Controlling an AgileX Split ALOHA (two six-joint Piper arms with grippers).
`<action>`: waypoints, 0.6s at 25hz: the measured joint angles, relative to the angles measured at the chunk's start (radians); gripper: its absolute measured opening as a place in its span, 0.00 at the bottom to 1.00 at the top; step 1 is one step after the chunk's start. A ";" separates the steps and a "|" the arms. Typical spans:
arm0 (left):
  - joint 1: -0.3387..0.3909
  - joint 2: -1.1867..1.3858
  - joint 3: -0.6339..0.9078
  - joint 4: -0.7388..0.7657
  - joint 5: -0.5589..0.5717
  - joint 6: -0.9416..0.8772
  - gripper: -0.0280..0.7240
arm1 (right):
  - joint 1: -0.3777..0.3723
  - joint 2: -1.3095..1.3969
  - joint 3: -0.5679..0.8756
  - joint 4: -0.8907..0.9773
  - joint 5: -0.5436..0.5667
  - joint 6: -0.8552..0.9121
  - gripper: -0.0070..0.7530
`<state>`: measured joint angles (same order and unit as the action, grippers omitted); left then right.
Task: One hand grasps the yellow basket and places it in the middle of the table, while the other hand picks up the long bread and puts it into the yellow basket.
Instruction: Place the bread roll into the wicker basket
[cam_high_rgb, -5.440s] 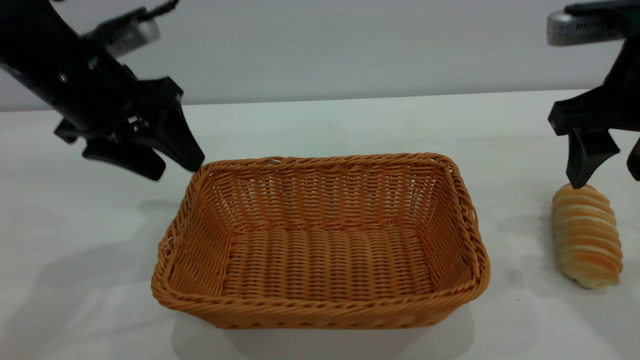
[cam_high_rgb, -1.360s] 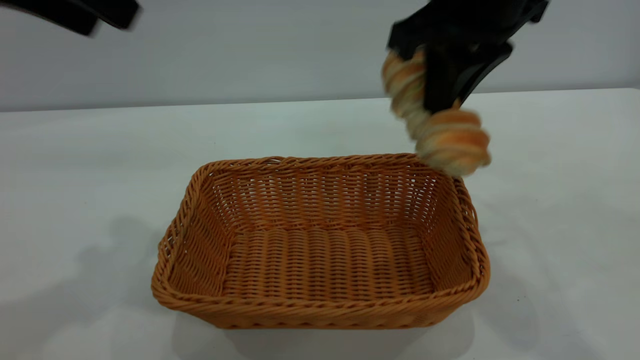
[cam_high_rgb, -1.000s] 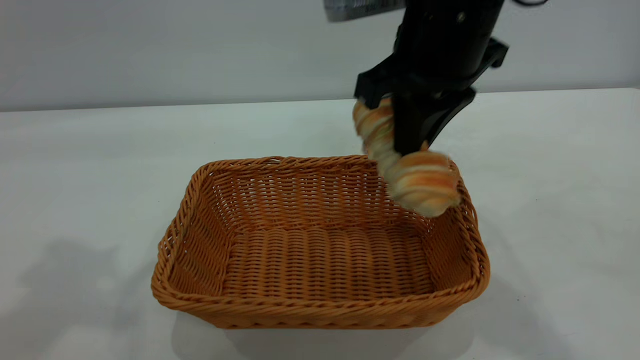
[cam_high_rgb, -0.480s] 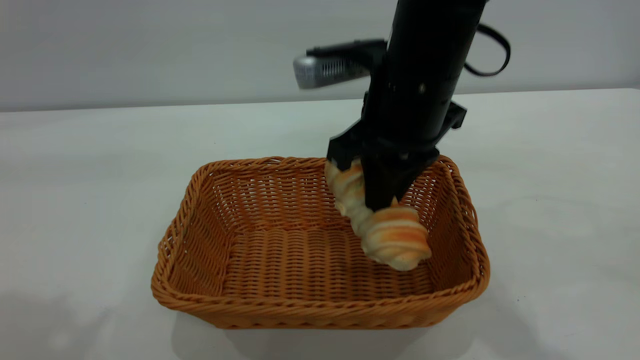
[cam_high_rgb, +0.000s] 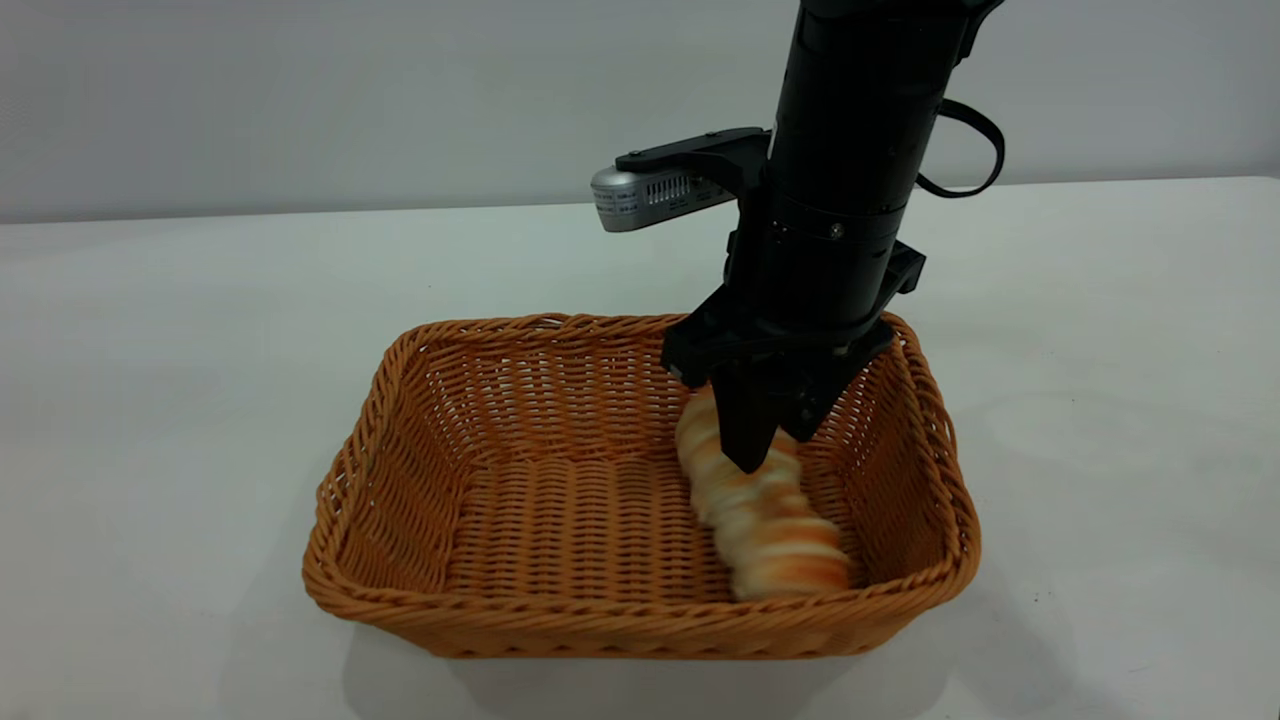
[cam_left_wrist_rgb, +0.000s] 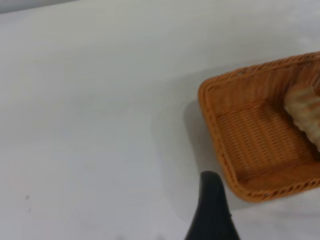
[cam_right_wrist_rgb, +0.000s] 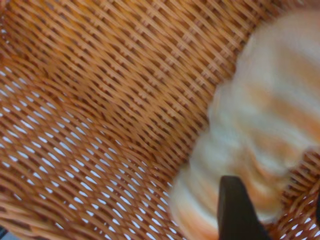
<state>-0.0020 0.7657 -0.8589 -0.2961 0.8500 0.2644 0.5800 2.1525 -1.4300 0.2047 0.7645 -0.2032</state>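
Exterior view: the worktop (cam_high_rgb: 200, 330) carries the yellow basket (cam_high_rgb: 400, 610) near its middle, so the basket placement appears complete. The long bread (cam_high_rgb: 765, 530) lies on the basket floor towards the right wall, with the right claw (cam_high_rgb: 765, 445) directly over its far end, one finger in front of the loaf; whether the fingers grip or have let go cannot be told. The left claw (cam_left_wrist_rgb: 212, 212) hangs over bare worktop beside the basket with one finger visible, spread unknown; judged remaining: release, if not done, and right arm withdrawal.
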 joint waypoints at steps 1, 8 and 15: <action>0.000 -0.020 0.008 0.016 0.010 -0.010 0.83 | 0.000 0.000 0.000 -0.002 0.001 -0.006 0.61; 0.000 -0.183 0.112 0.047 0.086 -0.024 0.83 | -0.002 -0.024 0.000 -0.015 0.013 -0.048 0.63; 0.000 -0.377 0.194 0.076 0.129 -0.024 0.83 | -0.002 -0.142 0.000 -0.096 0.054 -0.046 0.63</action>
<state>-0.0020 0.3887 -0.6645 -0.2204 0.9792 0.2399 0.5780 2.0108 -1.4300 0.1087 0.8185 -0.2495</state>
